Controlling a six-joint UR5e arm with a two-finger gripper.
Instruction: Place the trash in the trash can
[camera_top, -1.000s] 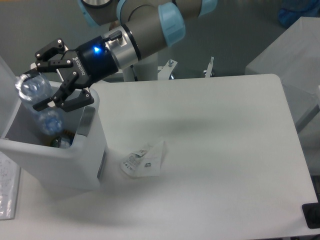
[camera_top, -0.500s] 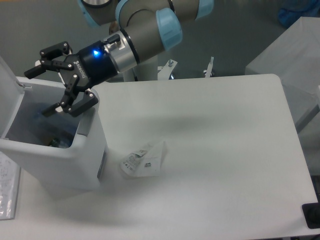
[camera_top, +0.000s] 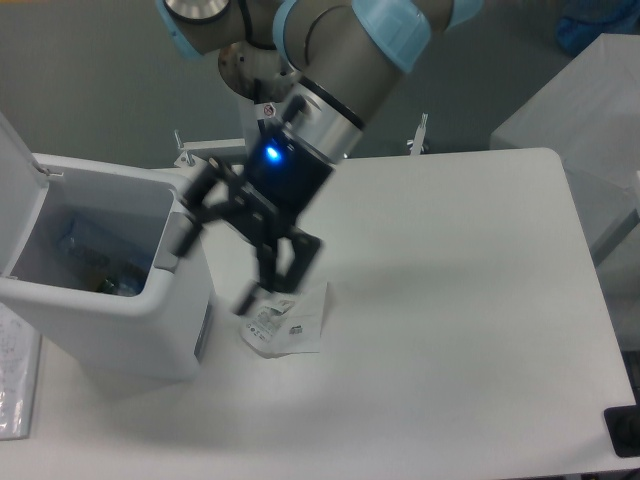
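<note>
clear bottle (camera_top: 95, 245) now lies inside the trash can (camera_top: 100, 310) — your tool (camera_top: 262, 268), released and empty, has swung over the wrapper (camera_top: 287, 322) on the bench (camera_top: 450, 300); that's next.

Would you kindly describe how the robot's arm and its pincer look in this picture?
The arm is built of thick grey tubular segments with light blue caps at the joints. A silver wrist ring leads to a black pincer with angular black fingers, motion-blurred here. A small blue light glows on the pincer's body.
</note>
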